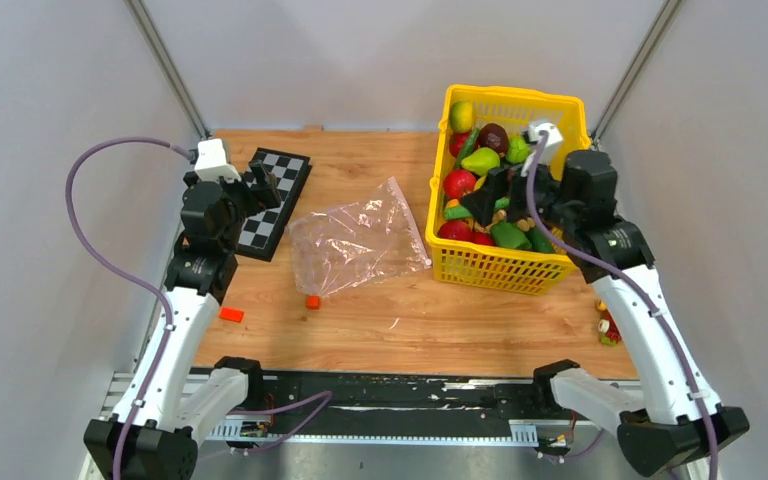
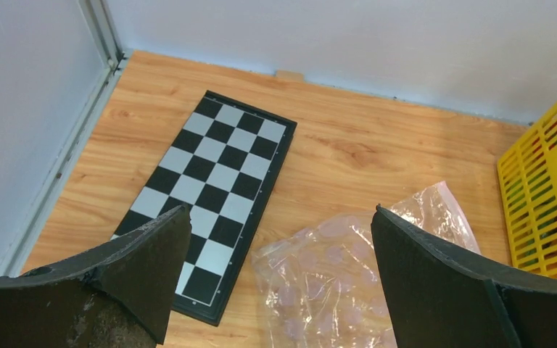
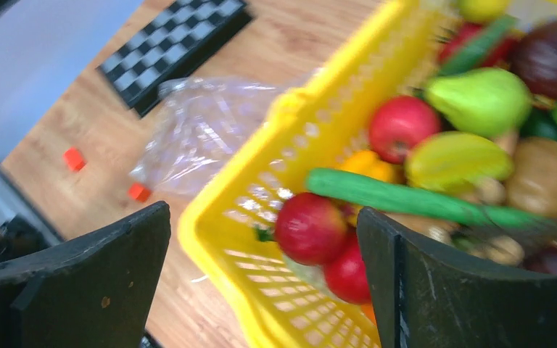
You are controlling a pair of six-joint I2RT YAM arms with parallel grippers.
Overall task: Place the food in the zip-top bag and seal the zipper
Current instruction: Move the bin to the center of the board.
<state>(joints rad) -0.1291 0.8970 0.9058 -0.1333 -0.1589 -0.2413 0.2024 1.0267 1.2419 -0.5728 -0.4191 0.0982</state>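
Note:
The food [image 1: 480, 160] lies heaped in a yellow basket [image 1: 490, 270]: red apples [image 3: 310, 228], a green pear [image 3: 482, 98], a long green cucumber [image 3: 406, 199] and a dark purple fruit [image 1: 493, 136]. The clear zip-top bag [image 1: 355, 245] lies flat and empty on the wood, left of the basket. Its pinkish zipper [image 1: 410, 222] runs along the edge nearest the basket. My right gripper [image 3: 262, 209] hovers open over the basket's near-left corner, above the apples. My left gripper [image 2: 281, 210] hangs open above the table between the chessboard and the bag [image 2: 348, 275], holding nothing.
A folded chessboard [image 1: 275, 200] lies at the far left. Two small orange blocks [image 1: 312, 301] [image 1: 230, 314] sit near the bag's front corner. A few small toy pieces [image 1: 608, 328] rest at the table's right edge. White walls close in on three sides.

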